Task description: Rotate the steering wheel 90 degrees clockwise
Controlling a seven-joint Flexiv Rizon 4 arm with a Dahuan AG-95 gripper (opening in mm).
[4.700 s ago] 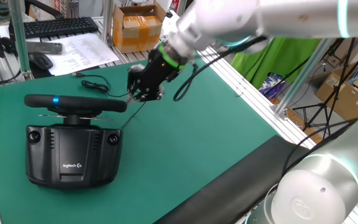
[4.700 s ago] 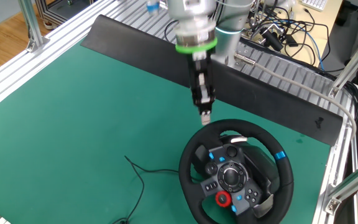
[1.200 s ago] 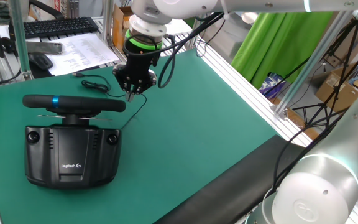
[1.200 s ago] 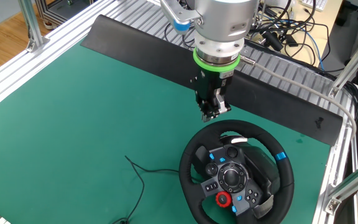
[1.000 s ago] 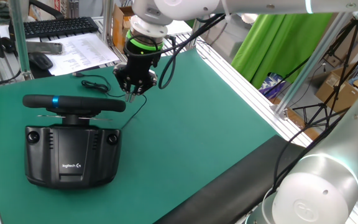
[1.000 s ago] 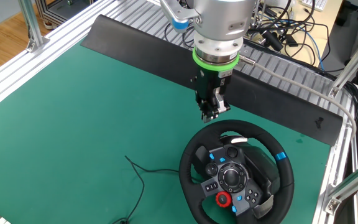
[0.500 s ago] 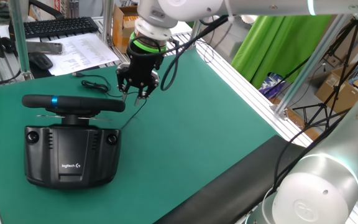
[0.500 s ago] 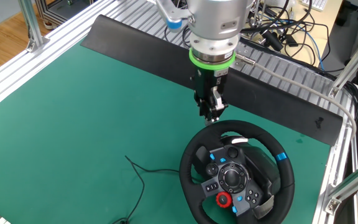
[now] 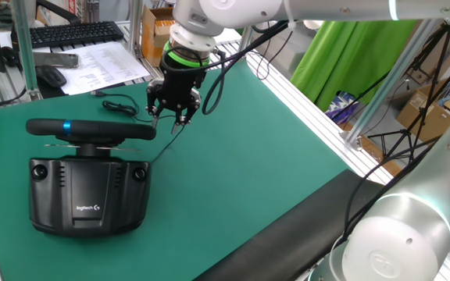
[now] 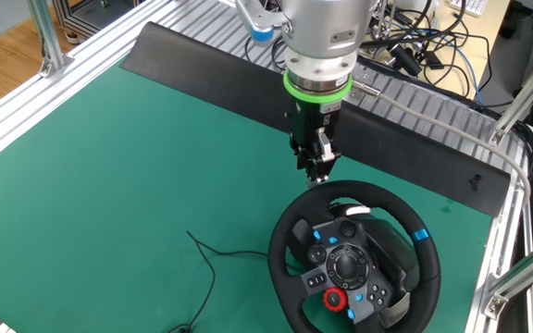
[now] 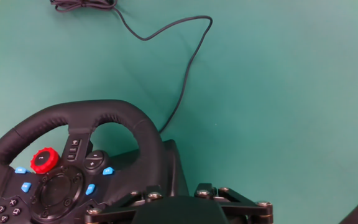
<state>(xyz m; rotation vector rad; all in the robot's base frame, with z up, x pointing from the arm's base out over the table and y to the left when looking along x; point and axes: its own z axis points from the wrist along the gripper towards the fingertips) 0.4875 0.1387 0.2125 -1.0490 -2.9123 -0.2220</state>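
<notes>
The steering wheel [image 10: 354,259] sat on its Logitech base [image 9: 89,193] on the green desk [image 10: 109,166]. The gripper [image 10: 318,171] hung over the rim's far edge, jaws slightly parted, pinching nothing.

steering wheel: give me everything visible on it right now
The steering wheel is a round black rim, leather-like in look, with a blue stripe on it. Its hub carries a red knob, blue buttons and small black ones. It sits on a boxy black Logitech base resting on the green mat, a thin black cable trailing away. The hand hangs just above the rim's far edge; contact is unclear.
</notes>
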